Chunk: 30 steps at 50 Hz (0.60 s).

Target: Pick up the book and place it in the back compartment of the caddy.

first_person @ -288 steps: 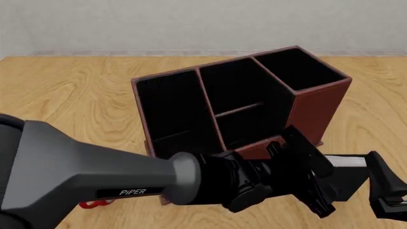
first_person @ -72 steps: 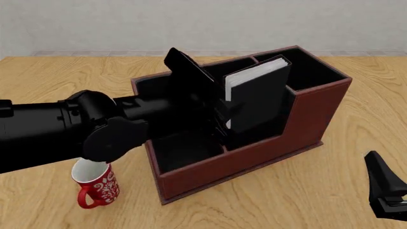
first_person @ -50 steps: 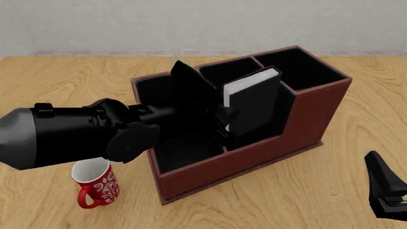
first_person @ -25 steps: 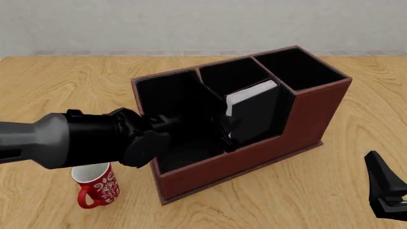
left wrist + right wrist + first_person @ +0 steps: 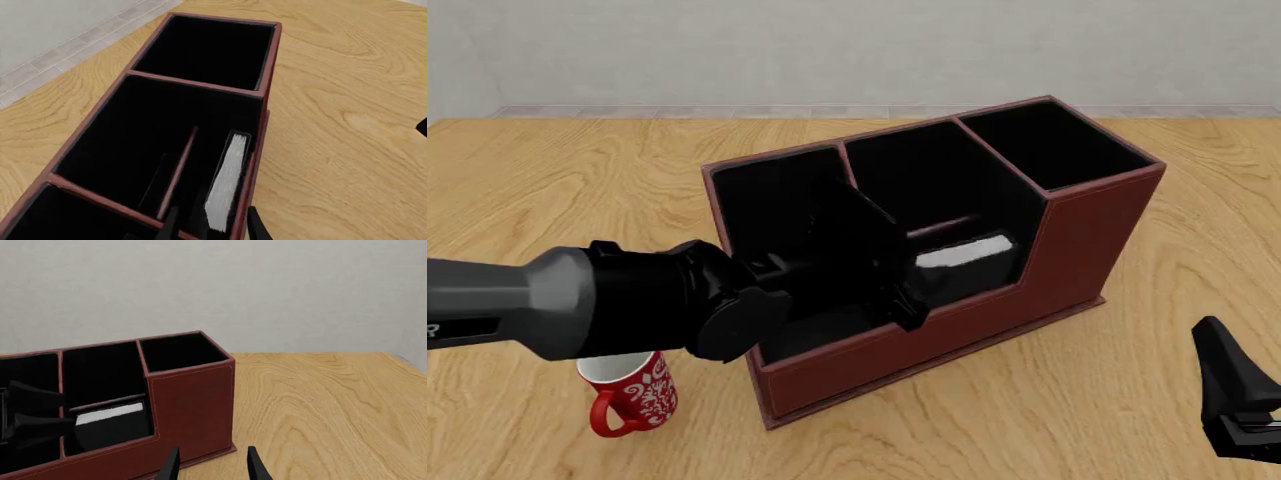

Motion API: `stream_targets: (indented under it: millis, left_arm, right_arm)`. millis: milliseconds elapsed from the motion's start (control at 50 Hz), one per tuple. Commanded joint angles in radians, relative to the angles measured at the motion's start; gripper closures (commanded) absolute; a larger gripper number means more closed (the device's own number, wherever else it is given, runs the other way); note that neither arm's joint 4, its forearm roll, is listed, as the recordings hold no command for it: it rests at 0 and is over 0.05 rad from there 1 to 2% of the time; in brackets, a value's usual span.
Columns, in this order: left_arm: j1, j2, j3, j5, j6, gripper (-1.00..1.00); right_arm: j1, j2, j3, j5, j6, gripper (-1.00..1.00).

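At the far left of the front view a red-and-white mug [image 5: 630,392] stands on the tabletop [image 5: 587,180], half hidden under the left arm, which reaches across it into the caddy [image 5: 961,330]. The left gripper [image 5: 894,275] sits low at the middle of the caddy because the book [image 5: 964,258] is down inside the middle compartment [image 5: 954,270], the pocket with the cut-down outer wall; the low wall is what lets the white page edges show from the front. From the front the arm's bulk covers the fingers, so that view alone does not settle the grasp. The left wrist view does better: the book [image 5: 227,187] stands on edge, pressed close to the compartment's outer wall, and the two finger tips at the frame's edge straddle it with gaps on either side, so the jaws look released, though only the tips are visible and I would not swear to it. The right wrist view adds a side look: the book [image 5: 110,422] below the divider's height. To the right, the right gripper [image 5: 1234,400] waits apart from the caddy, jaws spread and holding nothing [image 5: 210,462].
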Motion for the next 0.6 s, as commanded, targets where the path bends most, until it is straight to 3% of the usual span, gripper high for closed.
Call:
stream_targets:
  millis: [20, 400, 600]
  left_arm:
    - [0.002, 0.007, 0.001, -0.013, 0.007, -1.00]
    - [0.002, -0.016, 0.020, -0.015, -0.001, -1.00]
    - [-0.001, -0.089, 0.075, -0.023, -0.003, -1.00]
  right_arm:
    - [0.000, 0.000, 0.000, 0.000, 0.000, -1.00]
    - [0.000, 0.000, 0.000, 0.000, 0.000, -1.00]
    - [0.000, 0.000, 0.000, 0.000, 0.000, -1.00]
